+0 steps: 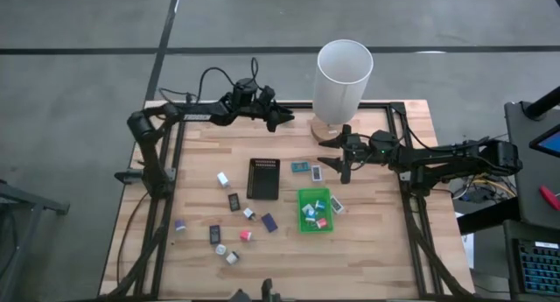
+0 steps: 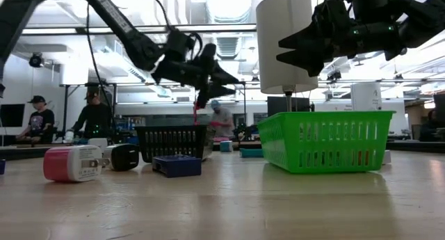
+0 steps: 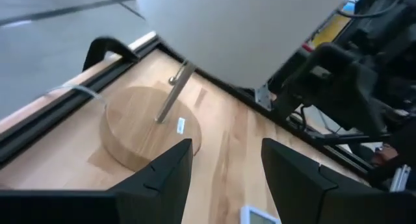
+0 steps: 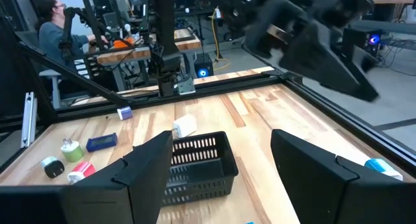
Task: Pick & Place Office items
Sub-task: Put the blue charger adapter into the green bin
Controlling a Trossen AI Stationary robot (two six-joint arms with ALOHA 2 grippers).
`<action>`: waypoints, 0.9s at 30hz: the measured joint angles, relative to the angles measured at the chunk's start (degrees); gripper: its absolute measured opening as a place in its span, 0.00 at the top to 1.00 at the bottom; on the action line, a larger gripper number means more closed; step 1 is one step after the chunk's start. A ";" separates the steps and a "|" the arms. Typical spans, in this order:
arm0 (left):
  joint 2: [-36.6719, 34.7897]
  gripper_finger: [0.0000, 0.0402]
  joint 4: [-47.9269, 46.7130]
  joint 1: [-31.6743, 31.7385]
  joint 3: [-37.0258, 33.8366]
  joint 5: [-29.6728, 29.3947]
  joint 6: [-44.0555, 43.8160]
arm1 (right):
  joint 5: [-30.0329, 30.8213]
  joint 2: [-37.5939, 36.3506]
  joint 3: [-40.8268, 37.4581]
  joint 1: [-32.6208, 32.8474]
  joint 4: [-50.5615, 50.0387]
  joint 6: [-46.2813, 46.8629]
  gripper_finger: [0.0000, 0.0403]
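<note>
Small office items lie scattered on the wooden table: white (image 1: 224, 179), black (image 1: 234, 201), dark blue (image 1: 269, 221), purple (image 1: 179, 225) and pink (image 1: 247, 235) pieces, and teal packets (image 1: 299, 168). Several more sit inside the green tray (image 1: 302, 197). The black ribbed tray (image 1: 263, 178) stands left of it. My left gripper (image 1: 282, 120) hangs open and empty near the far edge, next to the lamp's wooden base (image 3: 140, 130). My right gripper (image 1: 332, 158) is open and empty too. It hovers level above the table, just beyond the green tray's far end.
A lamp with a tall white shade (image 1: 344, 74) stands at the far edge between the two arms. In the low view a pink and white block (image 2: 71, 163), a black block (image 2: 124, 156) and a dark blue piece (image 2: 177, 165) lie near the front. People sit in the room behind.
</note>
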 joint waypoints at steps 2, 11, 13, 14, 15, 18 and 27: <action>1.80 0.53 0.00 0.23 1.97 1.40 -1.26 | 0.00 0.00 0.00 -0.01 0.00 0.00 0.36; 9.09 0.53 -1.27 2.38 8.10 5.23 -5.89 | 0.00 0.00 0.00 0.01 0.00 0.00 0.34; 9.94 0.53 -1.47 3.39 8.10 5.46 -6.86 | 0.00 0.00 0.00 -0.01 0.00 0.00 0.34; 10.30 0.53 -1.74 3.94 8.08 5.46 -7.27 | 0.00 -0.01 0.00 0.00 0.00 0.00 0.34; 10.56 0.53 -2.00 4.50 8.02 5.44 -8.00 | 0.00 0.00 0.00 0.00 0.02 0.00 0.34; 10.70 0.53 -1.76 5.85 8.05 5.64 -10.99 | 0.00 0.00 0.00 0.00 0.00 0.00 0.36; 12.93 0.53 -4.53 7.29 9.20 6.70 -10.79 | 0.00 0.00 0.00 -0.02 0.00 0.00 0.37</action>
